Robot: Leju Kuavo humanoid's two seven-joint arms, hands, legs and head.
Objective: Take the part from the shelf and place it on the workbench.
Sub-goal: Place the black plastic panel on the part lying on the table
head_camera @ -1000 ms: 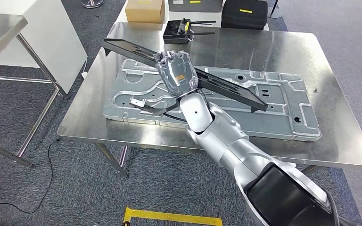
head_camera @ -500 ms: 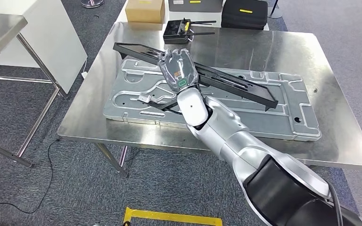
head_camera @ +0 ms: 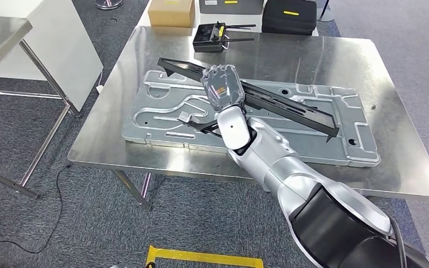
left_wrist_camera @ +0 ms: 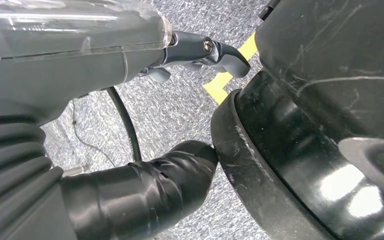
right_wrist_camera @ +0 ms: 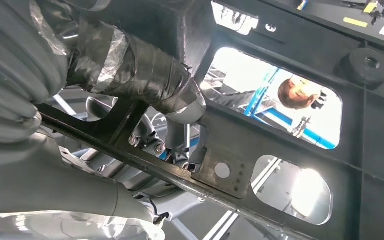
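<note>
In the head view my right hand (head_camera: 222, 86) grips a long black frame part (head_camera: 290, 106) near its middle and holds it slanted well above the steel workbench (head_camera: 313, 56). The part spans a large grey stamped metal plate (head_camera: 162, 111) lying on the bench. A bent bracket end of the part hangs above the plate's front. The right wrist view shows the taped thumb (right_wrist_camera: 130, 65) pressed against the black part (right_wrist_camera: 290, 50) with its cut-out windows. In the left wrist view my left hand (left_wrist_camera: 80, 60) hangs beside my body over the carpet with nothing in it.
A black device with antennas (head_camera: 211, 38) sits at the bench's far edge. Behind it stand a cardboard box (head_camera: 172, 12) and a black case (head_camera: 289, 15). A second steel table (head_camera: 0, 33) and a white panel (head_camera: 67, 44) are on the left. Yellow floor tape (head_camera: 201, 258) lies near my feet.
My right hand has carried the black part to the right and lower, closer to the grey plate. The left hand has not visibly moved.
</note>
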